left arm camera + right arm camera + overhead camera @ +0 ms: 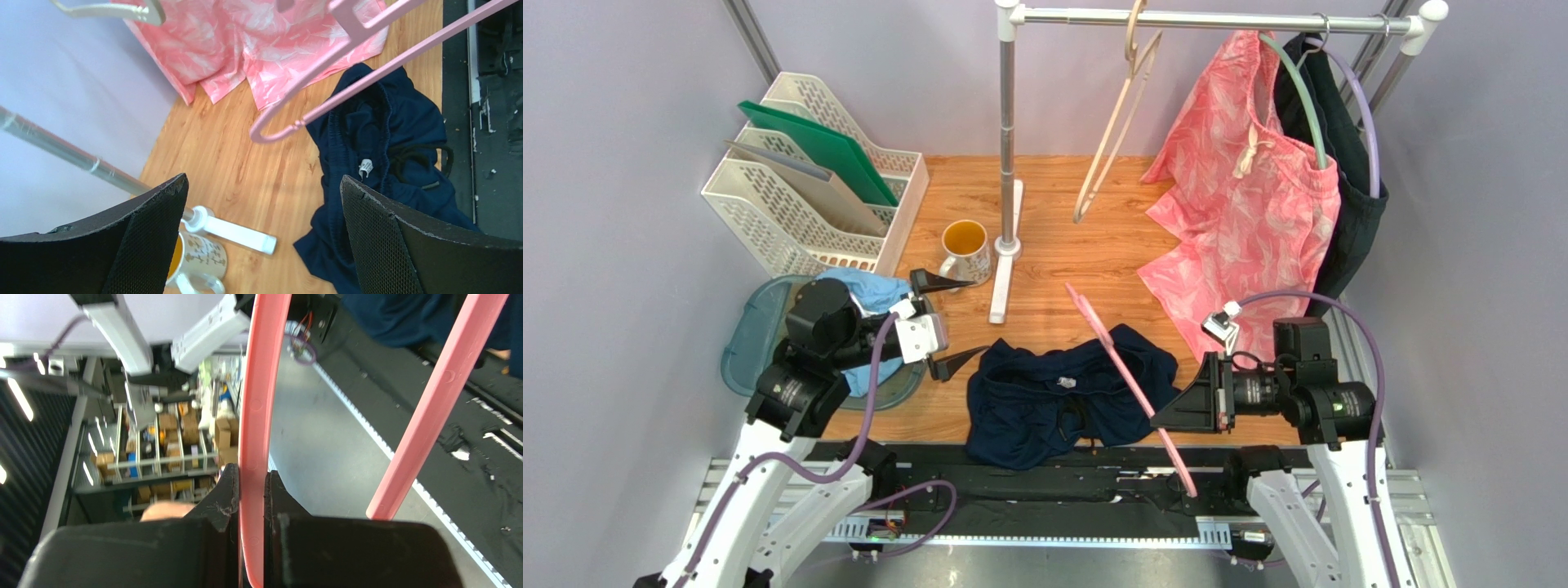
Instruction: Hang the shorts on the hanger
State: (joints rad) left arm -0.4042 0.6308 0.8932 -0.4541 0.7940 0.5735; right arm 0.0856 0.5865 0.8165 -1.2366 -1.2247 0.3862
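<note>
The right end effector (251,484) is closed tight on one thin bar of the hanger (261,386). In the right wrist view the pink bar runs straight up between the two black fingers, and a second bar of the hanger rises slanted to the right of it. In the top view this end effector (1169,419) points to the left. There the hanger (1122,364) makes a long slanted line from the middle of the worktop (1063,221) down to the near edge, and it crosses over the right part of the shorts (1038,404). Whether the hanger touches the cloth, I cannot tell. The shorts lie crumpled on the worktop between the two arms, free of both end effectors, with their lower edge over the black strip at the near side. The left end effector (946,321) is wide open and holds nothing; it hangs just left of the shorts. Between its fingers (153,233) the left wrist view shows the shorts (399,184), a rounded corner of the hanger (368,72) above them, and a mug (199,257) beside the white foot of the rack (236,234). Farther back, pink patterned shorts (1247,208) and a beige hanger (1120,116) hang on the rack rail, and a white file basket (811,184) stands at the far left.
</note>
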